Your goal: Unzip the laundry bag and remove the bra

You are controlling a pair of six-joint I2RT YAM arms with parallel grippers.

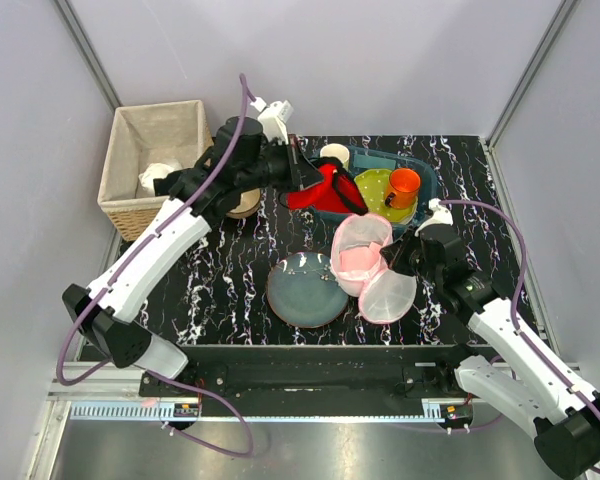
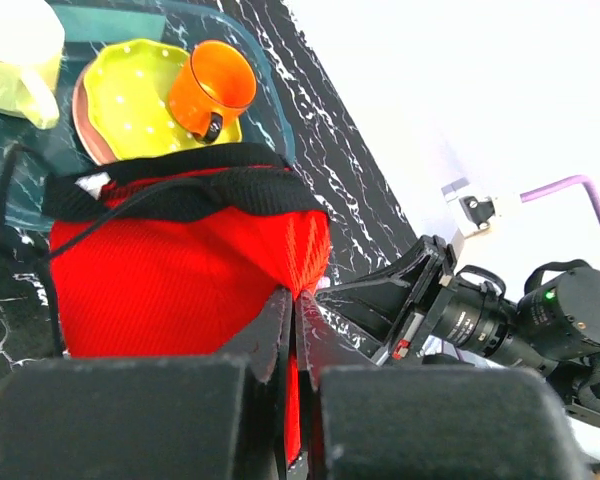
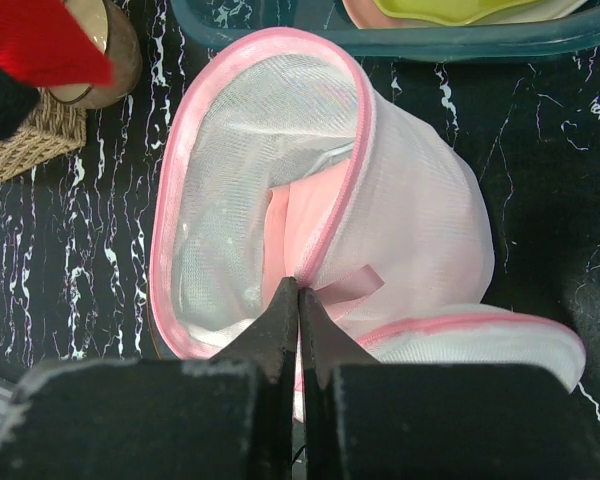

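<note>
Since the laundry bag point(image 1: 365, 262) lies unzipped near the middle of the desk point(image 1: 220, 285), lid flap point(image 1: 390, 297) thrown open to the near side, I'd call the unzip step done. Its left edge touches the blue-grey plate point(image 1: 305, 290).

Right tool point(image 1: 392, 256): jaws fully closed, pinching the bag's pink trim point(image 3: 325, 250) at the mouth and holding the opening up, as the right wrist view shows. Something pale pink shows inside the mesh point(image 3: 290, 215). Can't tell if that's the bag's back wall or more fabric.

Further back: left tool point(image 1: 302, 178) is clamped narrow on the bra point(image 1: 325, 190), pinching a fold of the red fabric at its lower edge point(image 2: 292, 300). The bra hangs clear of the bag, lifted over the left end of the teal tub point(image 1: 420, 170), black straps point(image 2: 180, 190) dangling. Orange cup point(image 1: 403, 185) and yellow-green plate point(image 1: 375, 190) sit in the tub just right of it. Wicker basket point(image 1: 150, 165) is far left, on the desk's back-left corner.

Step in hand, my read: removal, with the bra already out of the bag and in the air.

Next move calls for:
- carry the bra left to the wicker basket
- lower the left tool until the fabric rests, then open the jaws
- watch the straps so they don't snag the cup or the tub rim
- right tool can let go of the trim after that
</note>
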